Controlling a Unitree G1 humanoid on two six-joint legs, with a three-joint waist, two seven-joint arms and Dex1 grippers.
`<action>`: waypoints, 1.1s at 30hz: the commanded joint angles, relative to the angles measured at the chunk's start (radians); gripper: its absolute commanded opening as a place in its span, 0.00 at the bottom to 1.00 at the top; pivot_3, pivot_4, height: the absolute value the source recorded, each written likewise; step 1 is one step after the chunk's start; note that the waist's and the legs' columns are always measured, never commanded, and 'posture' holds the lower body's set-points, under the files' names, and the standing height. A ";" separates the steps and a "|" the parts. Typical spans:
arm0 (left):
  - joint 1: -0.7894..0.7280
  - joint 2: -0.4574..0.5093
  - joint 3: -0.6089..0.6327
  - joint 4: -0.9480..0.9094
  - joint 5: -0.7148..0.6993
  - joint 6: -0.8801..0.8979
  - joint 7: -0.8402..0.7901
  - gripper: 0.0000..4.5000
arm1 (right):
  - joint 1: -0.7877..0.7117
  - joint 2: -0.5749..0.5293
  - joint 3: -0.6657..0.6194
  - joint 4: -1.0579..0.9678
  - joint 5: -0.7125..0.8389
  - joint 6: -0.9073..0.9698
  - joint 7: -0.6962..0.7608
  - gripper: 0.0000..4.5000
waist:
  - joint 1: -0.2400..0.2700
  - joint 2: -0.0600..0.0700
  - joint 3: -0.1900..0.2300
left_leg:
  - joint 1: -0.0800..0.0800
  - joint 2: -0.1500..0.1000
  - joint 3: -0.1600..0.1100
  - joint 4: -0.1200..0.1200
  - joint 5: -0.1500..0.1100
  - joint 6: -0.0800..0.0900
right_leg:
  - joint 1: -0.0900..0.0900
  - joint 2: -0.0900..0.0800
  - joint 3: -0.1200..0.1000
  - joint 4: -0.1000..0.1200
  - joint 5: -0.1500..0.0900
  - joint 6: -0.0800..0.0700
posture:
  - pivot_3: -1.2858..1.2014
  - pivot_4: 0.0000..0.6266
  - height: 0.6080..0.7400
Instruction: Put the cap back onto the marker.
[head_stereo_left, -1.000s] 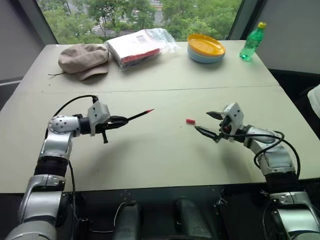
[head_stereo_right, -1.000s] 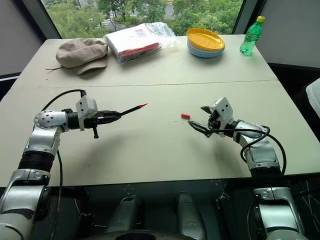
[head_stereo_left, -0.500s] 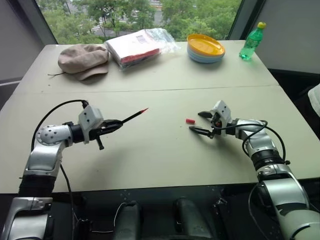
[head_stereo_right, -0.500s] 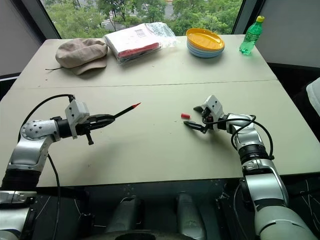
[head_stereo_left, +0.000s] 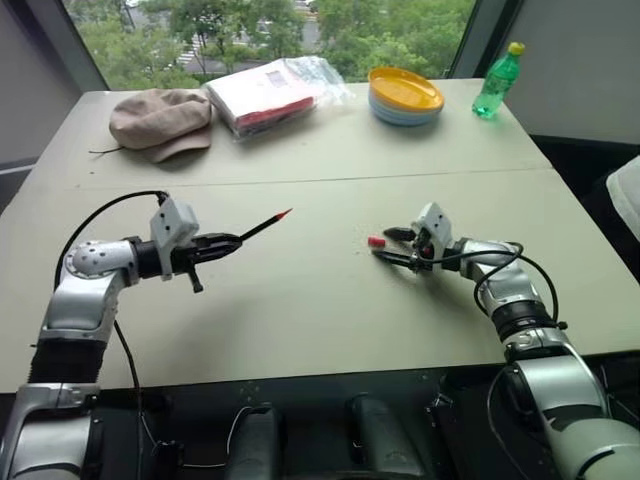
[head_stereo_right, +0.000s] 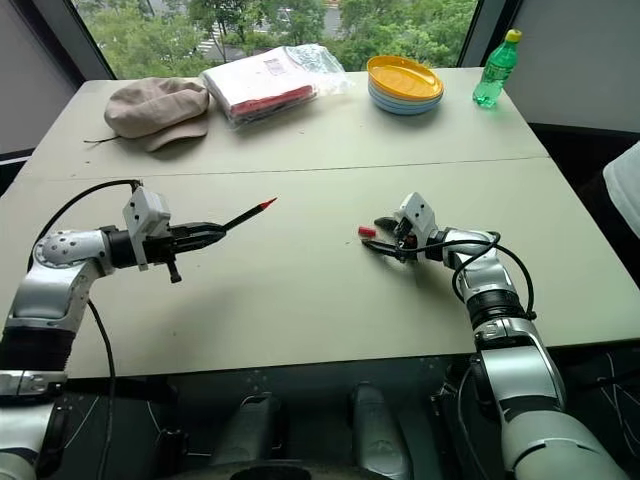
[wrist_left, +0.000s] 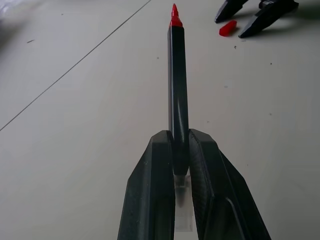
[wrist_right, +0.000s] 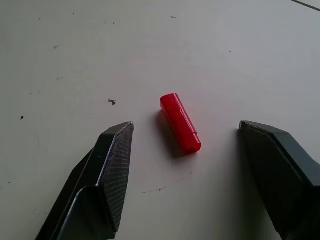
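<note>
Bracketing the tiny red plastic cylinder cap (wrist_right: 180, 123) with my right gripper (wrist_right: 200, 170), jaws apart.
Cap axis runs 11-to-5 between them, untouched; left gripper (wrist_left: 181, 150) clamps the thin black marker (wrist_left: 177, 85).

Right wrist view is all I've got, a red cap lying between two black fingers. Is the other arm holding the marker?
Observer: Yes, the left pincer is shut on the marker, red tip pointing toward the cap.
Operator: Is the marker resting on the table?
Observer: No, it is held above the table.
Operator: What is at the table's far edge?
Observer: A hat, a plastic-wrapped packet, stacked plates and a green bottle.
</note>
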 joint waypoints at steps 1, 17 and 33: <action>-0.022 0.013 -0.001 -0.004 0.001 -0.018 -0.006 0.00 | 0.019 0.005 0.007 -0.002 -0.014 -0.003 0.007 0.25 | -0.001 0.000 0.000 | 0.000 0.000 0.000 0.000 0.000 0.000 | 0.000 0.000 0.000 0.000 0.000 0.000 | 0.52 0.24 1.00; -0.112 0.010 -0.112 0.129 0.102 -0.253 -0.115 0.00 | 0.059 -0.072 0.063 -0.337 -0.082 -0.018 0.007 0.01 | 0.000 0.000 0.000 | 0.000 0.000 0.000 0.000 0.000 0.000 | 0.000 0.000 0.000 0.000 0.000 0.000 | 0.52 0.24 1.00; -0.258 -0.029 -0.188 0.304 0.147 -0.470 -0.205 0.00 | 0.060 -0.136 0.122 -0.689 -0.127 0.095 -0.001 0.01 | 0.003 0.001 0.000 | -0.001 0.000 0.000 0.000 0.000 0.000 | -0.001 0.000 0.000 0.000 0.000 0.000 | 0.52 0.24 1.00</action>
